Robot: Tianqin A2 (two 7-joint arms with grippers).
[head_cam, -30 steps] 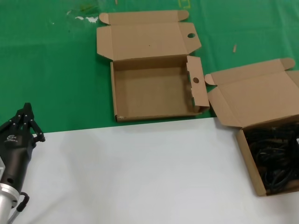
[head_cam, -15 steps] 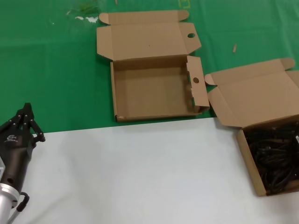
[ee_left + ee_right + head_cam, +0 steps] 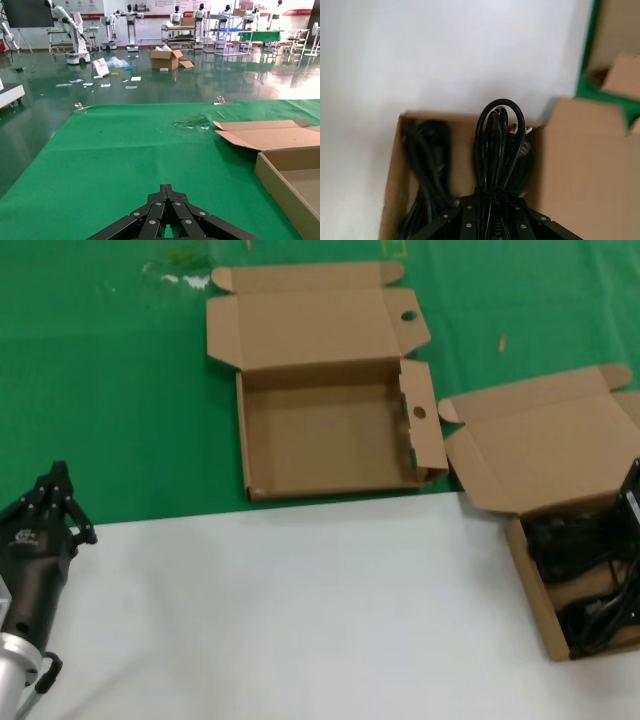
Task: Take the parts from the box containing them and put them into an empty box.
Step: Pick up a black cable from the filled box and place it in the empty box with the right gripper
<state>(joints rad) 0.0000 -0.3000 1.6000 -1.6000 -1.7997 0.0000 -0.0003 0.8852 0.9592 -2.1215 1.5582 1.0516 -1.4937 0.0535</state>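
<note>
The empty box [image 3: 320,445] lies open on the green cloth at the back centre, with a round hole in its lid tab and one in its side flap. The box containing the parts [image 3: 524,558] sits at the right on the white surface, its lid [image 3: 550,455] folded back. Black bundled cables [image 3: 565,540] lie inside it. My right gripper [image 3: 634,496] shows at the right edge above that box, shut on a looped black cable [image 3: 499,145] that is raised over the other cables [image 3: 427,165]. My left gripper [image 3: 58,474] rests shut at the near left, holding nothing.
The green cloth [image 3: 120,390] covers the far half of the table and the white surface [image 3: 300,610] the near half. In the left wrist view the empty box's wall [image 3: 280,182] lies off to one side of the left gripper [image 3: 168,188].
My right gripper has come into the head view at the right edge and raised one cable bundle, baring part of the box floor. The left arm has not moved.
</note>
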